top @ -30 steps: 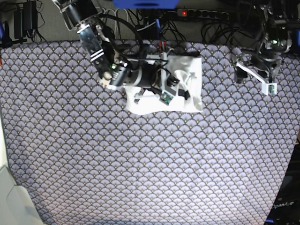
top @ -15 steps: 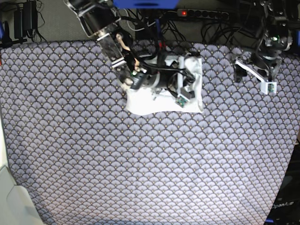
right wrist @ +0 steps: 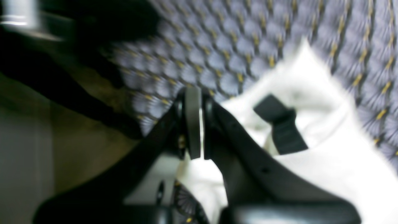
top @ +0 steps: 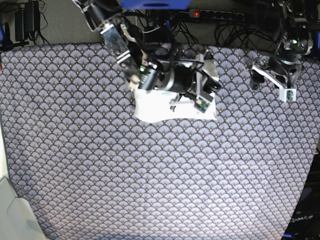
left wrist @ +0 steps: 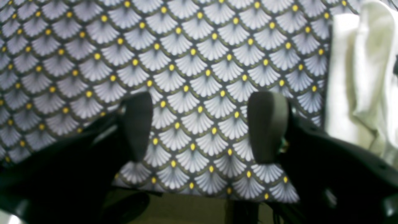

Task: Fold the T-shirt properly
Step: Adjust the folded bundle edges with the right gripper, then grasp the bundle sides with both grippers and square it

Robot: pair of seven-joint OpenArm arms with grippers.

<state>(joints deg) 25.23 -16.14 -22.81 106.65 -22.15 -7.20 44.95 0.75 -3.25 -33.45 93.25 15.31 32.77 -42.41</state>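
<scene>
faint "openarm" on black base [top: 303,220]

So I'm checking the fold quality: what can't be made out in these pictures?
- T-shirt, base view: the right arm covers most of it, so its upper half and folds are hidden.
- Right wrist view: motion blur hides the shirt's creases; whether any cloth sits in the shut right gripper is unclear.
- Left wrist view: the shirt is cut off by the right edge; the left gripper is out of focus.
- Print: a black patch shows in the right wrist view, but its design is unclear.
</scene>
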